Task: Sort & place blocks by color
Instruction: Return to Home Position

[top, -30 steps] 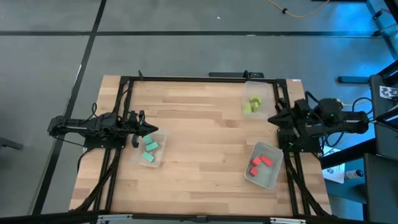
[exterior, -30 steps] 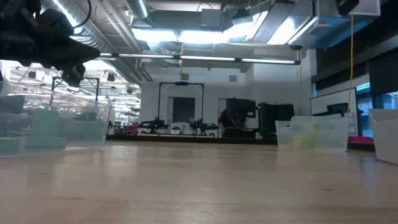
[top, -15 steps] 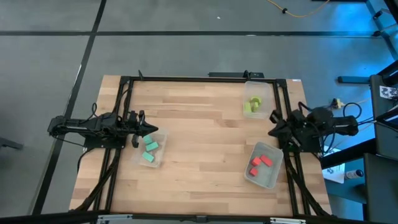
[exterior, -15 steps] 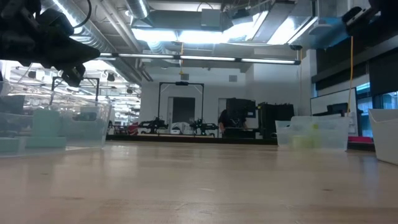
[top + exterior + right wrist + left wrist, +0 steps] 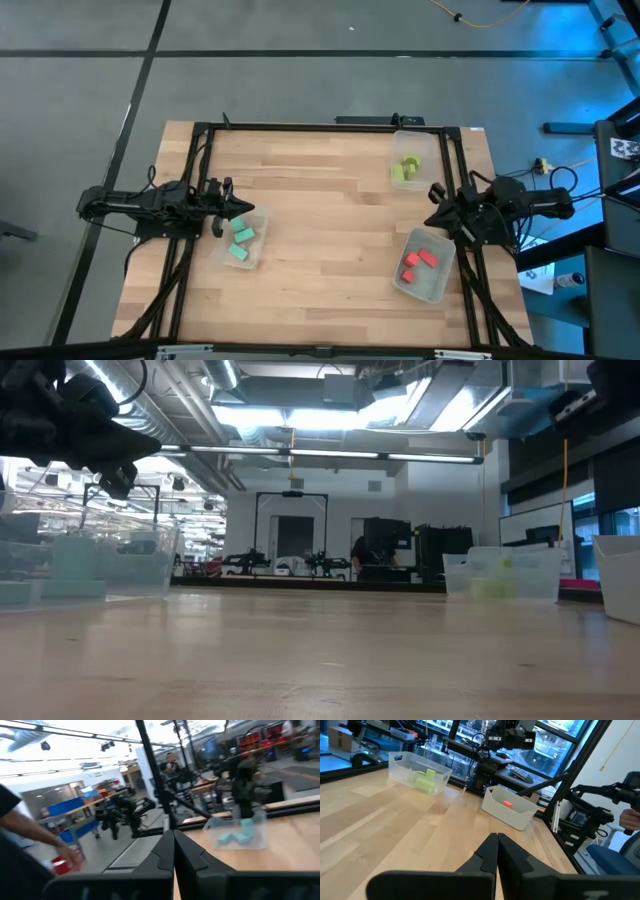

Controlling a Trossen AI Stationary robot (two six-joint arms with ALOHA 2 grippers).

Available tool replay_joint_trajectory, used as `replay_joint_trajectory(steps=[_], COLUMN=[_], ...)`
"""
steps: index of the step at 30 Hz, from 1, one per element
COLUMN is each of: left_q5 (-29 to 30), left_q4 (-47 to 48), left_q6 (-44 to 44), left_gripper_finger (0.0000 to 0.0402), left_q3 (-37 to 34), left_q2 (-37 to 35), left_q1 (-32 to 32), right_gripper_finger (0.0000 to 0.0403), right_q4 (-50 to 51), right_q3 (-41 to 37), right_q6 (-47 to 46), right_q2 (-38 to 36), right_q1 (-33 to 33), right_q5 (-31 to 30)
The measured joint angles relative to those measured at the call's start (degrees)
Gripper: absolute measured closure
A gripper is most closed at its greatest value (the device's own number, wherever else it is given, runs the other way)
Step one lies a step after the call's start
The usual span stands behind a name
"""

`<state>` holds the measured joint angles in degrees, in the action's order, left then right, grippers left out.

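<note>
- The sorting looks finished, one colour to each tub: the teal blocks [image 5: 240, 243] lie in the left tub [image 5: 262, 226]; the lime blocks [image 5: 406, 168] lie in the upper right tub [image 5: 399, 140], clumped too closely to count; the red blocks [image 5: 418, 263] lie in the lower right tub [image 5: 432, 288]
- No block lies loose on the worktop [image 5: 330, 230], so neither arm has anything to carry
- The left claw [image 5: 244, 209] is closed on nothing, its fingers pressed together; it hangs at the worktop's left side, just beside the teal tub's rim, which reads as a parked pose
- The right claw [image 5: 173, 845] is likewise closed and empty; in the high view it sits by the worktop's right edge, between the lime tub and the red tub and over neither
- Its arm lies less squarely than the left one, so I judge that only homing remains
</note>
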<state>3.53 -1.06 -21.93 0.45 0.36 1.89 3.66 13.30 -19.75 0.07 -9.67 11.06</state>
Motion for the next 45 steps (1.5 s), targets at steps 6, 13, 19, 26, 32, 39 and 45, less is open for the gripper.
replay_joint_trajectory(steps=[6,13,19,26,32,39,45], left_q5=[0.0,0.0,0.0,0.0,0.0,0.0,0.0], left_q4=[0.0,0.0,0.0,0.0,0.0,0.0,0.0], left_q6=[0.0,0.0,0.0,0.0,0.0,0.0,0.0], left_gripper_finger=[0.0401,0.0401,0.0401,0.0401,0.0401,0.0401,0.0401], left_q3=[0.0,0.0,0.0,0.0,0.0,0.0,0.0], left_q2=[0.0,0.0,0.0,0.0,0.0,0.0,0.0], left_q1=[0.0,0.0,0.0,0.0,0.0,0.0,0.0], right_gripper_finger=[0.0403,0.0403,0.0403,0.0403,0.0403,0.0393,0.0387], right_q4=[-9.8,-14.8,-12.3,-7.2,-6.9,-6.8,-6.7], right_q3=[-7.3,-12.9,-12.8,-12.8,-12.8,-12.8,-12.8], right_q6=[-2.6,-5.5,-1.2,3.7,7.7,9.8,11.1], right_q2=[0.0,0.0,0.0,0.0,0.0,0.1,0.1], right_q1=[0.1,2.6,6.0,8.6,8.5,8.5,8.5], right_q5=[3.0,4.1,4.1,4.1,3.2,1.1,0.6])
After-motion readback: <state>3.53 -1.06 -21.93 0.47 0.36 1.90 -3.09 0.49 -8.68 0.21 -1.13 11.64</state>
